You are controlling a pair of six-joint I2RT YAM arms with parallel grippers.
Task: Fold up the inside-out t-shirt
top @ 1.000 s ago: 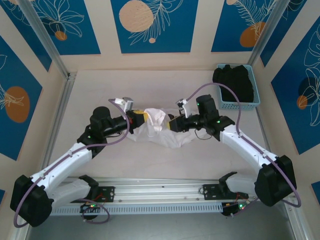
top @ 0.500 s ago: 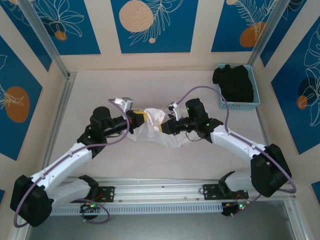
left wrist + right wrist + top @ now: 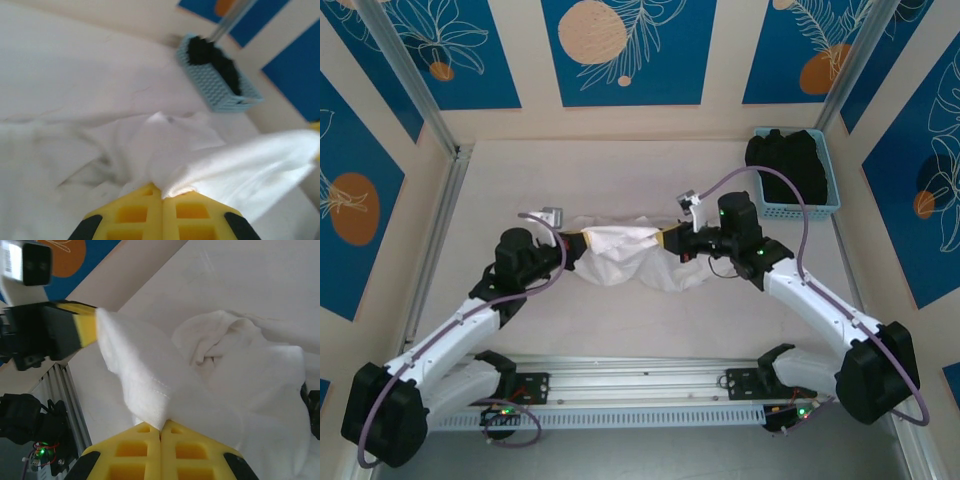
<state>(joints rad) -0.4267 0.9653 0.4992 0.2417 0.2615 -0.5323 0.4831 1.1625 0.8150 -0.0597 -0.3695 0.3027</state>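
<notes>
Mid-table | left fingers (image 3: 131, 216) and right fingers (image 3: 134, 447) clamp t-shirt (image 3: 620, 250) | pulled wider apart, cloth stretched

In the left wrist view the left gripper (image 3: 161, 195) is cut off by the bottom edge, and the edge of the t-shirt (image 3: 165, 155) it pinches is hidden where its yellow fingers (image 3: 135, 215) meet. That whole picture is soft, so the basket (image 3: 220, 97) and the black garment (image 3: 214, 59) in it are only blurred shapes. In the right wrist view the right gripper (image 3: 161, 429) also runs off the bottom edge, the t-shirt runs off the right edge, and the left gripper opposite is cropped at the left. From above, the t-shirt is too bunched to tell its sleeves, collar or print, and it covers part of the surface (image 3: 620, 180).
</notes>
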